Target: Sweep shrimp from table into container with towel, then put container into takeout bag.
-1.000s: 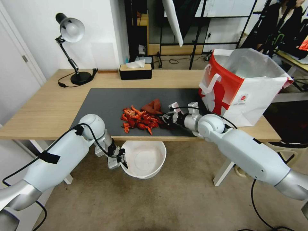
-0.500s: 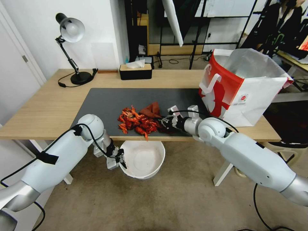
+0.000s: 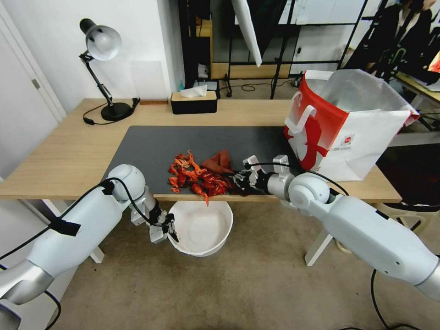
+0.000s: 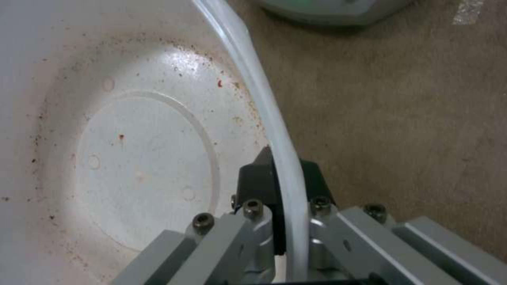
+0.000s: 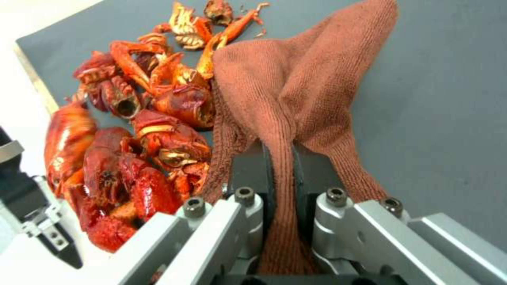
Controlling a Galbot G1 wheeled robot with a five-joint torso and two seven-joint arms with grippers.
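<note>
My right pincer point(image 3: 239, 179) lies low over the near edge of the table point(image 3: 59, 151), its fingers pressed tight on a fold of the towel point(image 3: 219, 160); from my right wrist the cloth point(image 5: 285, 99) runs straight between the two pads and fans out over the dark mat point(image 3: 151, 146) beyond them. The towel's free part lies against the right side of the shrimp point(image 3: 195, 176). The pile sits at the very lip of the mat and table, and one piece hangs over the near edge. In my right wrist view the shells point(image 5: 132, 130) crowd up to the mat's border.

Below that edge, off the table, my left pincer point(image 3: 170, 229) pinches the left rim of the bowl point(image 3: 201, 229) and holds it under the overhanging piece, above the carpet point(image 3: 256, 284). My left wrist view shows one pad inside the wall and one outside, with the thin white rim point(image 4: 269, 118) squeezed between them; the bowl's floor has only reddish specks.

To the right the takeout bag point(image 3: 343, 123) stands upright and open on the table's right end, close behind my right forearm. The left stretch of mat and wood is open out to the lamp point(image 3: 103, 68) and the tissue box point(image 3: 193, 101) at the far edge.
</note>
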